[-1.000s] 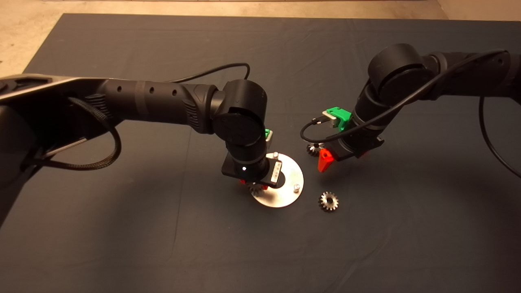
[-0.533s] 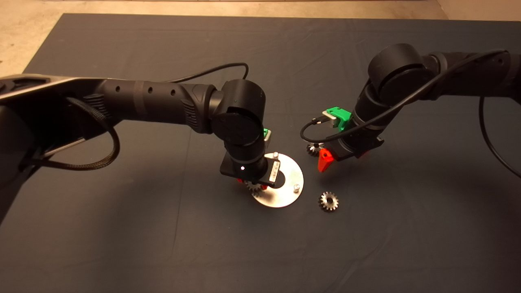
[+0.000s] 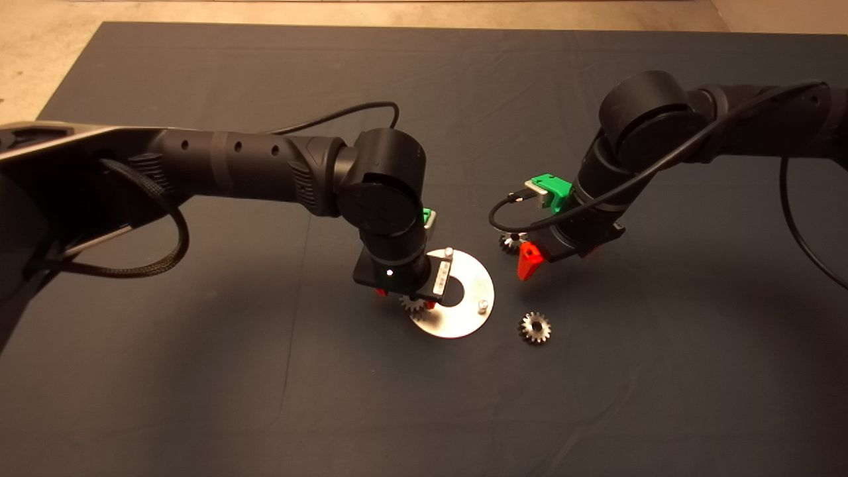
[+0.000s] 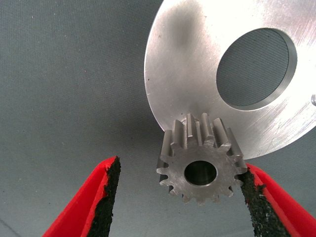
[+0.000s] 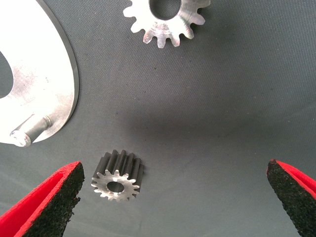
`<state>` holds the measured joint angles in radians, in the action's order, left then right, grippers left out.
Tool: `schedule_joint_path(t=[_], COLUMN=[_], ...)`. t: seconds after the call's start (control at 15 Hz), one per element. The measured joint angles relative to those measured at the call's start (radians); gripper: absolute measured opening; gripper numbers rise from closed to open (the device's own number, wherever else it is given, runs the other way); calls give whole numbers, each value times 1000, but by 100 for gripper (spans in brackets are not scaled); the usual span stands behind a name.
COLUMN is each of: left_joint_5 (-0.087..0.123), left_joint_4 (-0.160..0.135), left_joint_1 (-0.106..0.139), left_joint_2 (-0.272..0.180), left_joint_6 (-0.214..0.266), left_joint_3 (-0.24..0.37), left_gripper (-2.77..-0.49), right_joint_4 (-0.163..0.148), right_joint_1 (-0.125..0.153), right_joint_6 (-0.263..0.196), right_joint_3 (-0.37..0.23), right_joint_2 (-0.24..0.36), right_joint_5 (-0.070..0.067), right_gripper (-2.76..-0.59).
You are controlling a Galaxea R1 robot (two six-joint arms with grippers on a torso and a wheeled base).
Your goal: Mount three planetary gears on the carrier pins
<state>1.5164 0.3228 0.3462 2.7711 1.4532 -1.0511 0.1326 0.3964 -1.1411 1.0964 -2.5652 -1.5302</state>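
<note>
- Since the earlier head views the left arm has drawn slightly back toward its own side, so more of the first gear [image 3: 413, 304] shows below the wrist; the right arm, the disc [image 3: 464, 318] and both loose gears lie as before.
- Left gripper [image 4: 180, 190]: jaws parted around the first gear, which sits over the disc's rim where the third pin would stand. One pad [image 4: 254, 197] looks to touch the teeth; the other pad [image 4: 109, 190] stands clear, so nothing is clamped. The bore shows no pin tip clearly, so whether the gear is fully seated cannot be told.
- The parting probably marks a release after placement: with the fingers apart, the gear can rest on the disc by its own weight.
- Right gripper [image 5: 175, 197]: spread wide and empty, hovering low over the mat [image 3: 199, 397] just beside the disc's far edge.
- The second gear [image 5: 118, 176] lies flat on the mat just inside one right finger [image 5: 47, 202]; the wide opening suits closing on it, though the gear sits off-centre between the pads.
- The third gear [image 5: 165, 19] lies on the mat beyond the right gripper's fingertips, near the disc.
- Two carrier pins [image 3: 449, 252] stand bare, one under the left wrist's far side, the other [image 3: 483, 305] on the side facing the third gear.
- Obstruction, as a judgement: the left wrist overhangs the disc's centre hole and near rim, so a right-hand approach to the pins may be crowded until it clears.
</note>
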Motion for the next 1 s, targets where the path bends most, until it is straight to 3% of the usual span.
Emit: schedule_joint_path(t=[0.73, 1.0], left_joint_5=[-1, -4], left_joint_4=[-1, -30], left_joint_1=[1, 1], left_joint_2=[-10, -9], left_joint_6=[0, 1], left_joint_3=[6, 6], left_gripper=[-150, -144], right_joint_4=[0, 0], right_joint_1=[0, 0], right_joint_6=[0, 0], right_joint_3=[0, 0], right_joint_2=[-1, -1], right_joint_5=[0, 0], right_gripper=[-60, -60])
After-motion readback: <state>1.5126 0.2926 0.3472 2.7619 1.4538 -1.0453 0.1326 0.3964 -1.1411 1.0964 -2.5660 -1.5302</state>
